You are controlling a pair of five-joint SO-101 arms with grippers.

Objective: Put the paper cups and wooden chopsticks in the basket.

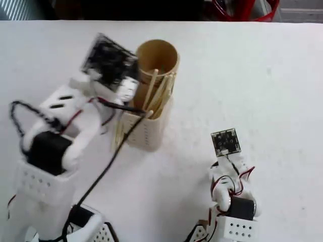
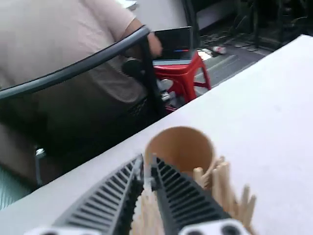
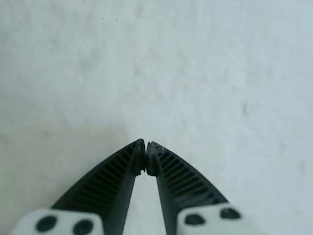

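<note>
A tan paper cup [image 1: 157, 58] stands in the far end of the white perforated basket [image 1: 149, 132] at the table's middle left. Several wooden chopsticks [image 1: 160, 93] lean upright in the basket beside the cup. My left gripper [image 2: 148, 161] is slightly open, and it hangs just above the chopsticks [image 2: 226, 188], pointing at the cup [image 2: 181, 147]. Its arm [image 1: 70, 108] reaches in from the basket's left. My right gripper [image 3: 145, 149] is shut and empty, low over bare white table, and its arm [image 1: 228, 151] sits folded near the front right.
A black cable [image 1: 108, 161] runs from the left arm past the basket's front. Beyond the table's far edge are a red stool [image 2: 183, 73], a black chair frame [image 2: 88, 61] and a seated person. White table [image 1: 252, 80] stretches to the basket's right.
</note>
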